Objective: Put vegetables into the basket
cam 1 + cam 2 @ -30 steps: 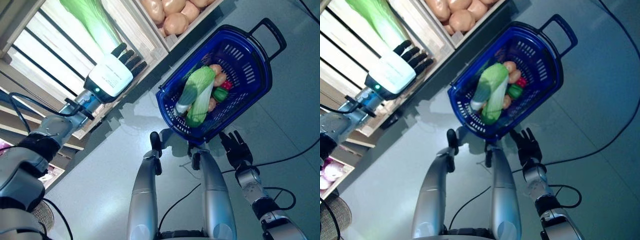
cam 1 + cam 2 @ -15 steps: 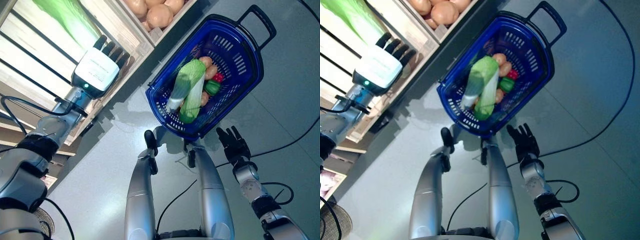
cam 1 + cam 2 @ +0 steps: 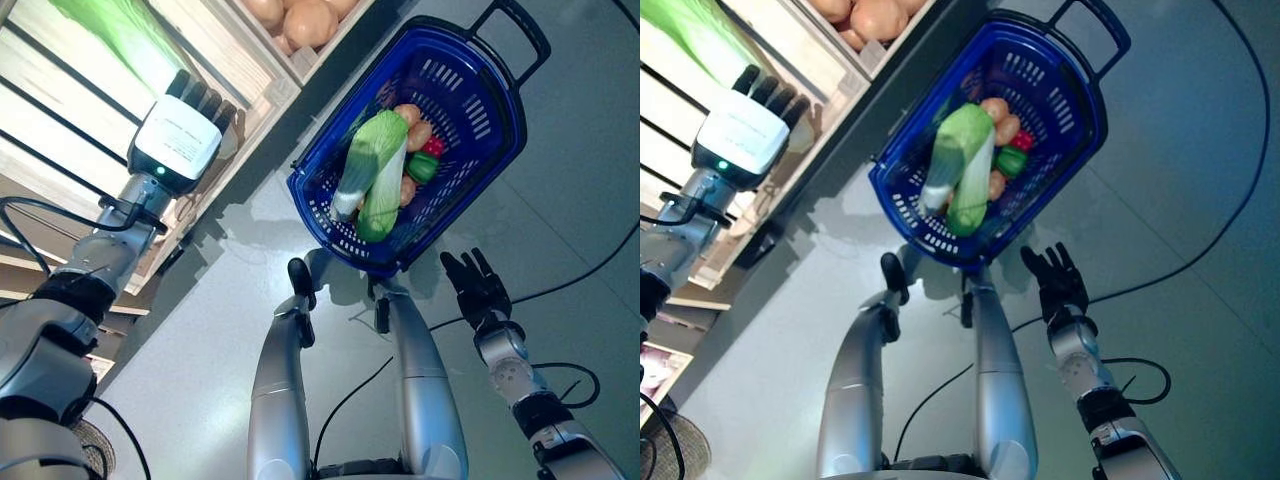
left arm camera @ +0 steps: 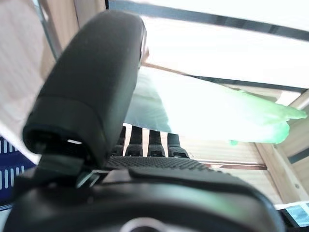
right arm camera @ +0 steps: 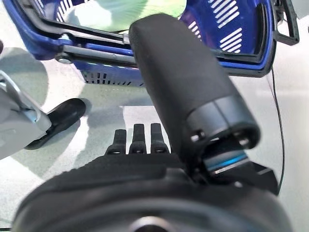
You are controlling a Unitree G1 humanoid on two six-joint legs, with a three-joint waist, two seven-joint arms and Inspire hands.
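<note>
A blue plastic basket [image 3: 498,130] stands on the grey floor. It holds two green cabbages [image 3: 372,170], small potatoes, a red piece and a green pepper. My left hand [image 3: 178,140] reaches up to the wooden shelf with straight fingers, just short of a long green cabbage [image 3: 120,30] lying there; that cabbage [image 4: 207,113] shows pale and close past the fingers in the left wrist view. My right hand [image 3: 478,288] hangs open near the floor beside the basket's near end, holding nothing.
A wooden crate [image 3: 285,55] of potatoes [image 3: 310,20] sits on the shelf next to the cabbage compartment. The basket's black handle [image 3: 520,22] stands up at its far end. Wooden shelf slats [image 3: 60,110] run along the left.
The camera view has shifted. My left hand has moved further in toward the shelf cabbage. The right hand stays open by the basket.
</note>
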